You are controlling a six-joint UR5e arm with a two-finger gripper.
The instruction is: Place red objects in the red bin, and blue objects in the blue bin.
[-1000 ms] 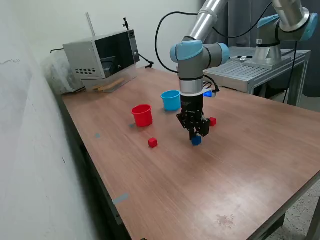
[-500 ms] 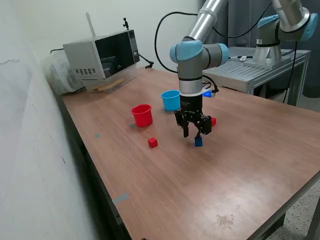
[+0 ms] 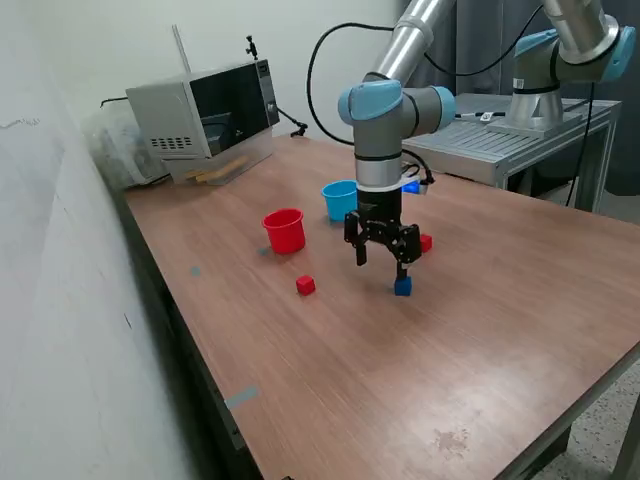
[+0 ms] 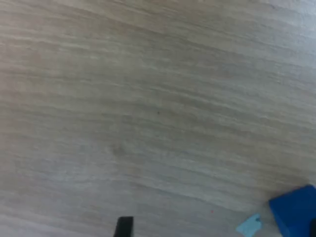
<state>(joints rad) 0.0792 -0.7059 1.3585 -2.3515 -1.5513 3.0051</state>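
Observation:
My gripper point(image 3: 383, 264) hangs open just above the table, nothing between its fingers. A dark blue cube point(image 3: 402, 286) lies on the wood right under the finger on the exterior view's right. In the wrist view that blue cube point(image 4: 295, 212) shows at the frame's corner, with one black fingertip point(image 4: 123, 228) apart from it. One red cube point(image 3: 305, 285) lies toward the exterior view's left, another red cube point(image 3: 426, 242) just behind the gripper. The red cup point(image 3: 285, 230) and the light blue cup point(image 3: 340, 199) stand upright farther back. I cannot see into either.
A grey microwave-like box point(image 3: 205, 115) stands at the back left of the wooden table point(image 3: 330, 380). A second arm point(image 3: 560, 60) is mounted on a metal bench point(image 3: 500, 145) at the back right. A wall runs along the exterior view's left.
The gripper, shut a second ago, has opened and risen a little. The blue cube lies free on the table.

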